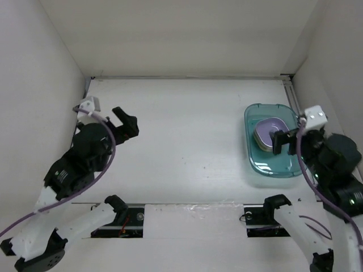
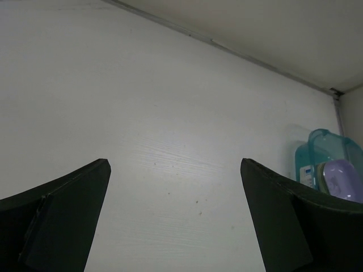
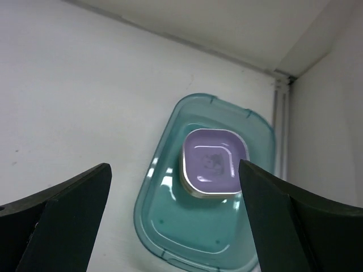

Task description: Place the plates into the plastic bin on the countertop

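Lengthwise near-to-far, the teal bin [image 1: 272,167], lavender-topped plates [image 1: 266,129] inside; left gripper [image 2: 176,164], right gripper [image 3: 174,166] splayed, empty

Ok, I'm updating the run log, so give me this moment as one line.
lavender plate: in plastic bin, ungripped | right tool: open, above bin | left tool: open, empty, over countertop

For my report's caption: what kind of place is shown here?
Likely a robot test cell, not a kitchen: white table, white walls enclosing it, left arm and right arm mounted at its near edge.
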`<action>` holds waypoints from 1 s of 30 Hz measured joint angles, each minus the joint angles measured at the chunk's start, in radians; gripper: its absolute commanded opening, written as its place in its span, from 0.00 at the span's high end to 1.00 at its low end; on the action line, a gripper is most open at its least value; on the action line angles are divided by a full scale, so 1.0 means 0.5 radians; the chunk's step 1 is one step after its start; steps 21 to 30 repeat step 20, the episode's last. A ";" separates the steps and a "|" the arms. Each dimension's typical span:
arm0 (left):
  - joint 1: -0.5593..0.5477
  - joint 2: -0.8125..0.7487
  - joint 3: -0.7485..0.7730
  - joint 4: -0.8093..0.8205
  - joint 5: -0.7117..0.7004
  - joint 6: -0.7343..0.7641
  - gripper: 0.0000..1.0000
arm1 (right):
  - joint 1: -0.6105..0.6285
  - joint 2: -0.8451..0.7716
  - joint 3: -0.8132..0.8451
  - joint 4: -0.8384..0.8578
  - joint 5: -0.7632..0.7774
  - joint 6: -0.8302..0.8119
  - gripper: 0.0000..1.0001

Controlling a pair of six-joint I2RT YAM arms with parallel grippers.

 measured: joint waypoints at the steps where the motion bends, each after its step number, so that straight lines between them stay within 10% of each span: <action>1: 0.000 -0.062 0.004 -0.020 0.002 0.002 0.00 | 0.020 -0.071 0.060 -0.080 0.043 -0.036 0.01; 10: 0.001 -0.600 -0.019 -0.182 0.066 -0.005 0.00 | 0.195 -0.515 0.639 -0.462 0.198 -0.205 0.01; 30: 0.002 -0.797 -0.101 -0.301 0.101 -0.007 0.00 | 0.316 -0.539 0.610 -0.742 0.391 -0.222 0.01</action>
